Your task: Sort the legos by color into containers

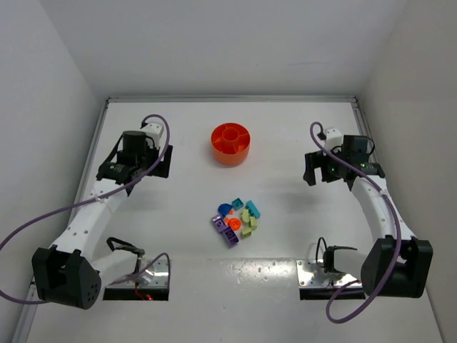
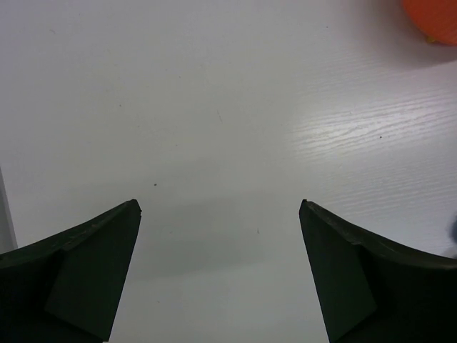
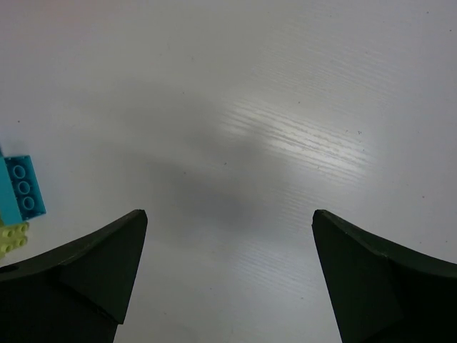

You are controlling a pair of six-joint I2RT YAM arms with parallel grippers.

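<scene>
The white desk (image 1: 285, 128) carries everything, and the two arms reach out over it from its near edge, the left arm (image 1: 86, 221) and the right arm (image 1: 382, 211) each bent in toward the middle. The round orange tray (image 1: 230, 156), a central cup ringed by wedge sections, stands between the two pincers and a little farther out than either. In the left wrist view only its edge (image 2: 432, 18) shows, ahead and well to the right of the left pincer (image 2: 220, 207). That pincer hangs over bare desk with its dark fingers (image 2: 86, 264) spread wide and nothing between them. The right pincer (image 3: 230, 213) is likewise spread wide over bare desk, gripping nothing. The legos (image 1: 235, 218) lie loose in one small pile on the desk, none in the tray, between the two pincers but nearer the arm bases than both, and well apart from each. In the pile, a purple brick (image 1: 230, 236) sits at the near edge, an orange round piece (image 1: 233, 223) just beyond it, a blue rounded piece (image 1: 224, 209) at the side toward the left pincer, and pale yellow-green pieces (image 1: 246, 214) toward the right pincer. The right wrist view catches a teal brick (image 3: 20, 187) with a yellow-green brick (image 3: 13, 237) touching it, both far to the left of the right pincer.
</scene>
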